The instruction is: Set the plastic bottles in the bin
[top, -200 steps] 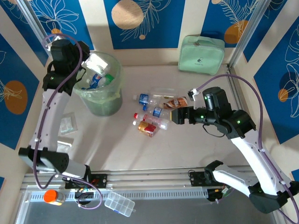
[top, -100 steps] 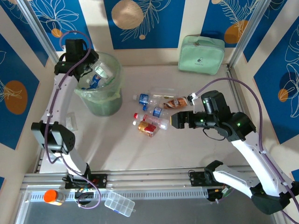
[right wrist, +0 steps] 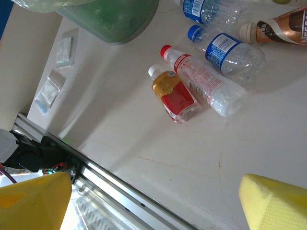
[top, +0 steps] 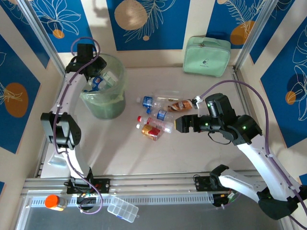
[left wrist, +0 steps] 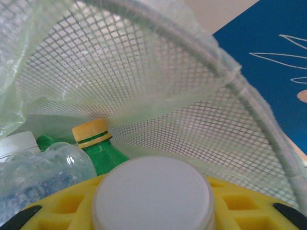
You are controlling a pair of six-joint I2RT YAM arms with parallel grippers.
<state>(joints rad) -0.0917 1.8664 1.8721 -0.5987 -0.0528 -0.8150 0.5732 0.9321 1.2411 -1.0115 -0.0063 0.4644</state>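
Yellow-padded left hand (left wrist: 153, 213) pinches a white-capped plastic bottle (left wrist: 153, 189), cap end toward the lens. It sits inside the mouth of the round translucent mesh bin (left wrist: 158, 81), which is lined with a pale green bag. Left arm stretched long, up and over the bin's left rim, wrist tipped down into it.

In the bin below: green plastic bottle with yellow cap (left wrist: 96, 146), lying against a clear crumpled bottle (left wrist: 43, 172).

Right arm bent at the elbow, forearm level, pointing left over the pale counter (top: 120, 153). Right hand (top: 176, 122) spread wide and holding nothing, just right of the loose bottles.

Lying under it: orange-and-red-labelled bottle with white cap (right wrist: 175, 93), touching a clear red-capped bottle (right wrist: 206, 81). A blue-capped, blue-labelled bottle (right wrist: 228, 48) lies just beyond.
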